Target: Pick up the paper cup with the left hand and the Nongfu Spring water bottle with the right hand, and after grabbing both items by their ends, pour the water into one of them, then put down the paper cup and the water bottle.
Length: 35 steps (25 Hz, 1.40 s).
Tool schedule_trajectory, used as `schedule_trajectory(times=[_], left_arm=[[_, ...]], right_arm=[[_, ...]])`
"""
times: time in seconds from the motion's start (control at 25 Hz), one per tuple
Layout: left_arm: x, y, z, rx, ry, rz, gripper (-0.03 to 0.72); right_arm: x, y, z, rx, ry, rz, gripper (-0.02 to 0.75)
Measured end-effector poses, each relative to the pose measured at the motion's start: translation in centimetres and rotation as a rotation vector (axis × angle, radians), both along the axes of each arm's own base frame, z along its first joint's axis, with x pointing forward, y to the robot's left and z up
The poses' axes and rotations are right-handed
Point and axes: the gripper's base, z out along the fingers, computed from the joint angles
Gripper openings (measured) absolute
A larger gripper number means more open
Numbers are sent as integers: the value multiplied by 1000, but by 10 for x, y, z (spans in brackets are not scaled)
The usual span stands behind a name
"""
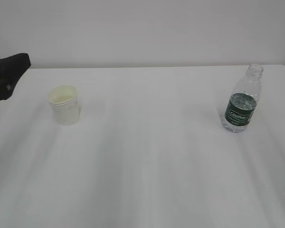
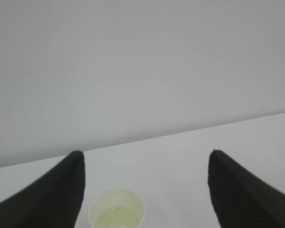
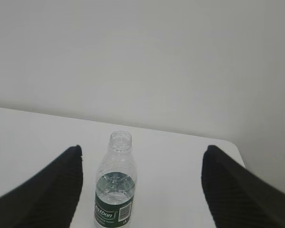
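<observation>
Fingers [image 2: 57, 190] above and short of paper cup [image 2: 116, 209], apart, untouched.

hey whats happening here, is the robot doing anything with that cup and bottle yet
Nothing is held yet. The paper cup and the uncapped water bottle both stand upright on the white table, far apart. The left claw is open with the cup beyond and below its fingers, and the right claw is open facing the bottle. It looks like neither is lined up to grab yet.
</observation>
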Motion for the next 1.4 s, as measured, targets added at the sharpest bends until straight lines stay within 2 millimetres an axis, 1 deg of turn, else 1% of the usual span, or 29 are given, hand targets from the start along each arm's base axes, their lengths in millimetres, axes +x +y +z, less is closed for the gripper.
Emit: schedule_trajectory(times=[0.16,0.32,0.68,0.96,1.24,1.4], left_arm=[[-10,4,9,11,11,9,577],[-19,8,15,25,33,19,576],[-46,18,31,50,67,44,576],[-72,29,38,78,132,72,576],[-105,41,43,86,180,100,575],[-116,45,45,65,195,106,575]], right_arm=[[-16,-2,6,-5,-2,-16,592],[-27,-3,8,-8,7,-30,592],[-50,-7,6,-11,63,-63,591],[-66,-9,2,11,113,-85,592],[-89,-10,2,42,98,-96,591],[-101,-11,0,43,123,-109,591]])
